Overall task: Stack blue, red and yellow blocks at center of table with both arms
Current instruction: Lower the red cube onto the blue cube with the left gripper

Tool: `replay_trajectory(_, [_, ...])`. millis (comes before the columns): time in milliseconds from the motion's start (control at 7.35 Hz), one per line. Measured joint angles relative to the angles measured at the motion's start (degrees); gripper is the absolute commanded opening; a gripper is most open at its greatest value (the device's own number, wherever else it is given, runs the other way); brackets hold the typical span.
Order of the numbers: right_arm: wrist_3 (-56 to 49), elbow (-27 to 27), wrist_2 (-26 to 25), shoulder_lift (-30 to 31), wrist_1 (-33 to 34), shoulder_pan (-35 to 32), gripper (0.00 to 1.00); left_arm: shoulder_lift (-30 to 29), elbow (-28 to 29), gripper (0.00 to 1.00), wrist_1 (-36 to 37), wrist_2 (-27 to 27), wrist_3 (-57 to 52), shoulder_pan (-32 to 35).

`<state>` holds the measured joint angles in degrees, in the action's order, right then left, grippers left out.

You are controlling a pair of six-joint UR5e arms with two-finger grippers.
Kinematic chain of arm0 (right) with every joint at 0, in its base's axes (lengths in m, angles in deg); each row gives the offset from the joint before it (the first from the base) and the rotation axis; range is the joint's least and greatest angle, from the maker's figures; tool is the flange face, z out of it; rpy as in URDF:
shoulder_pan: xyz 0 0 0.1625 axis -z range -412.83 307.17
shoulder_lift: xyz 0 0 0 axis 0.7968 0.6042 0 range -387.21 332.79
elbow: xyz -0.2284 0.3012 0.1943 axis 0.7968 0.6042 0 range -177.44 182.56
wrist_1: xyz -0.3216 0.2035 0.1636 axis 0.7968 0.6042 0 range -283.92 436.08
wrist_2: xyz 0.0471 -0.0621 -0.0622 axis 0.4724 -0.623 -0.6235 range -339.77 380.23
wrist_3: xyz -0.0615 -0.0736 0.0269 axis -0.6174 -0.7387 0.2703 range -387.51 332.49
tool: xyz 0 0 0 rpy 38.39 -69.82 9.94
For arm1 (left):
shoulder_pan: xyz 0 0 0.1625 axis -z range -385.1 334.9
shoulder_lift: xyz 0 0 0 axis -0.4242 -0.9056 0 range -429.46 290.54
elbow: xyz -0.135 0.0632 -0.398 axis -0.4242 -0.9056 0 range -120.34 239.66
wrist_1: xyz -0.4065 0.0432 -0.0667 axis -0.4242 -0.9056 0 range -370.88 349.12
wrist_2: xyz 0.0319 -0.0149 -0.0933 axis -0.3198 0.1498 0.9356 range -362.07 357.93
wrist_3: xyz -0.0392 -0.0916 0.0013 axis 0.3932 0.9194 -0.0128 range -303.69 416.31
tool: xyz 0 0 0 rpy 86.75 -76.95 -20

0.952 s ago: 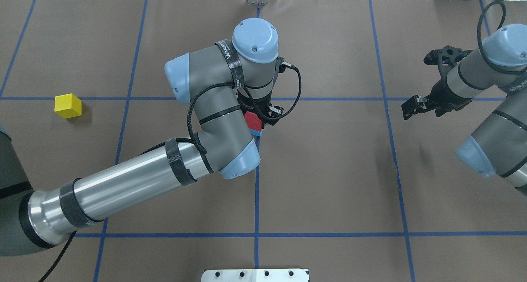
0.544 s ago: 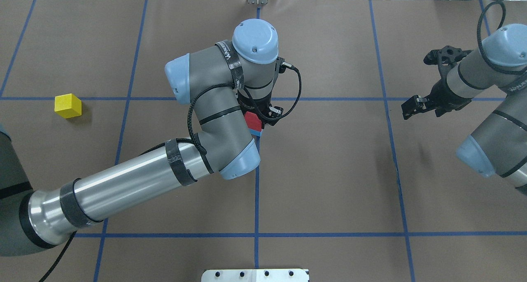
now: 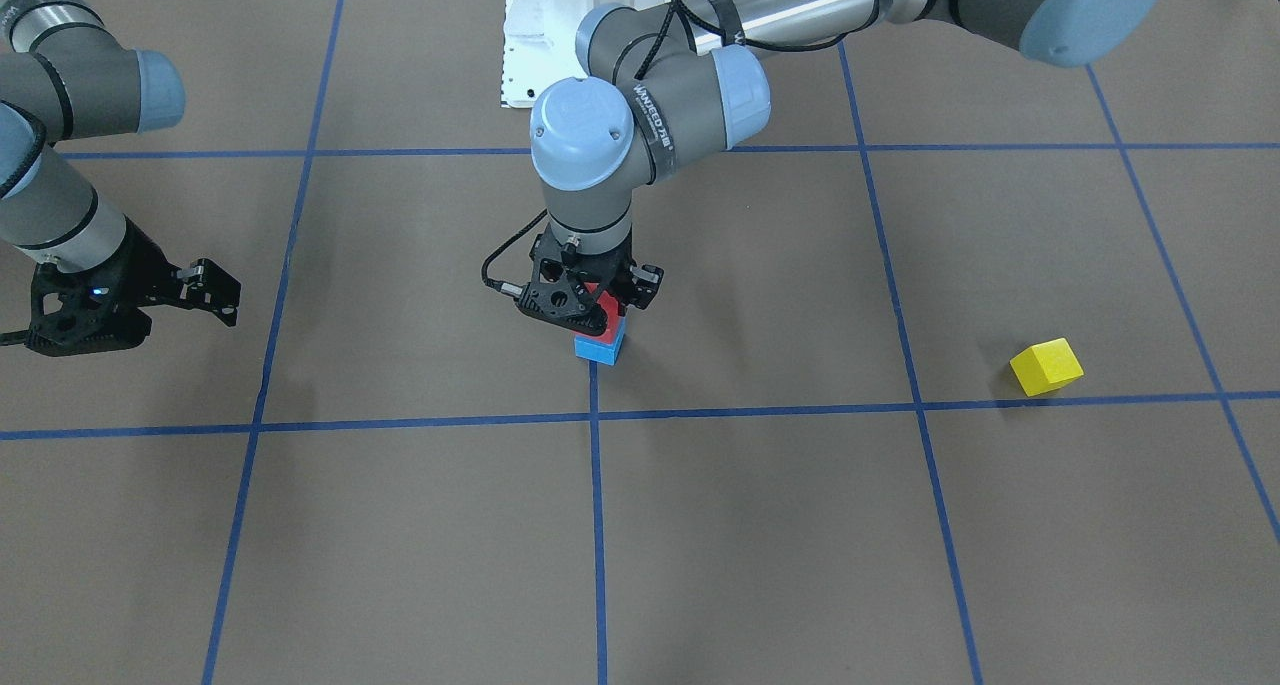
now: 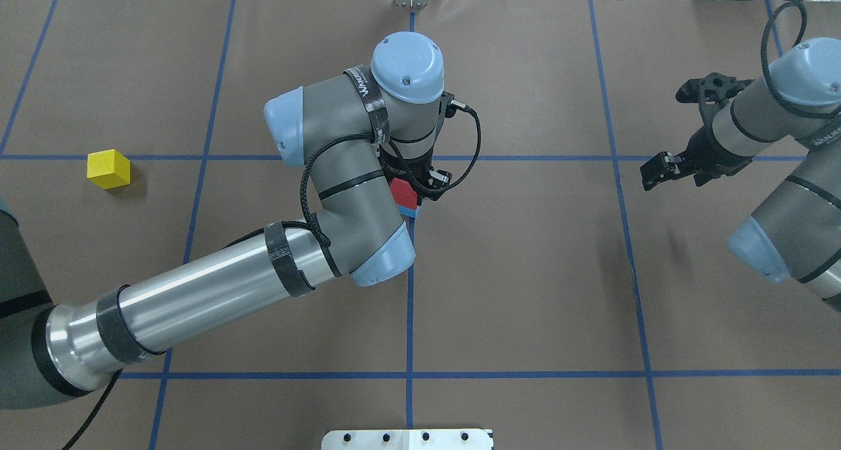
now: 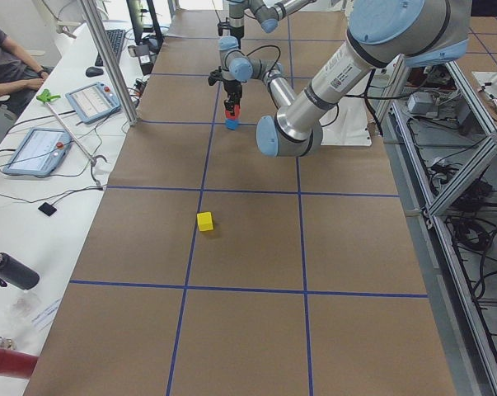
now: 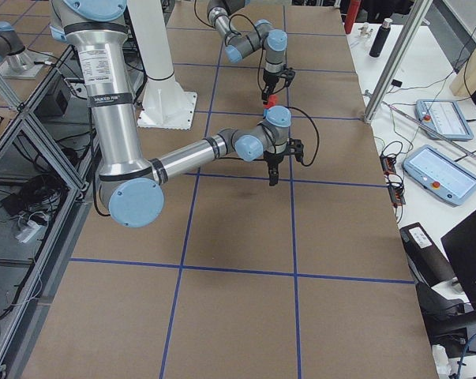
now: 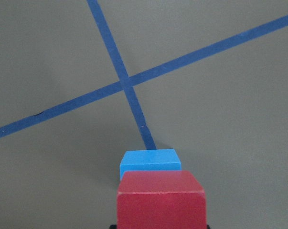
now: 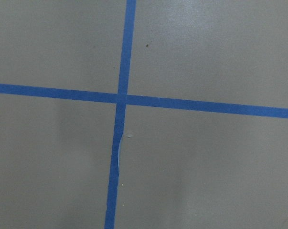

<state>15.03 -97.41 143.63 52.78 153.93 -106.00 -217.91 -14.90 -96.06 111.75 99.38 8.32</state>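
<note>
Yellow cube-shaped block [image 4: 108,169] lies alone at the far left of the brown paper-covered table [image 4: 525,272], just under a blue tape line and well apart from everything else. The front-facing view shows it [image 3: 1046,366] turned at an angle to the tape grid; in the left side view it is the nearest thing [image 5: 204,221] on the table.

At the centre, the left arm reaches in and bends down over two blocks. From overhead its wrist hides most of them: only a corner of the red cube-shaped block [image 4: 399,190] and a sliver of the blue cube-shaped block [image 4: 409,209] show. The front-facing view makes the order plain, with the blue block [image 3: 600,348] flat on the paper beside a tape line and the red one just above it. The left gripper [image 3: 590,303] points straight down with its fingers narrowed against the red block's sides. The left wrist camera adds that the red block [image 7: 160,200] is held just above the blue one [image 7: 150,162], near a tape crossing.

At the right, the right gripper [image 4: 657,171] hangs above bare paper, well clear of the two blocks, fingers parted and holding nothing. The front-facing view shows it [image 3: 215,295] tilted. Its wrist camera sees only paper and a tape crossing.
</note>
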Motion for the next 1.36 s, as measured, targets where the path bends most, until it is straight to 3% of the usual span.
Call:
replay_trajectory(816, [0.08,-0.23,-0.08,-0.06,-0.02,0.06,1.00,0.07,0.34,0.00,-0.68,-0.39,0.01,0.14])
replay_trajectory(952, [0.09,-0.19,-0.09,-0.10,-0.05,0.07,1.00,0.08,0.49,0.07,-0.89,-0.64,0.03,0.16])
replay_trajectory(1088, [0.09,-0.13,-0.09,-0.14,-0.04,0.08,1.00,0.07,0.63,0.25,-0.98,-0.77,0.03,0.15])
replay_trajectory(1224, [0.09,-0.10,-0.09,-0.16,-0.01,0.09,1.00,0.04,0.74,0.79,-1.02,-0.81,0.12,0.12])
replay_trajectory(1360, [0.09,-0.08,-0.09,-0.17,0.01,0.09,1.00,0.01,0.79,0.99,-1.04,-0.85,0.29,0.08])
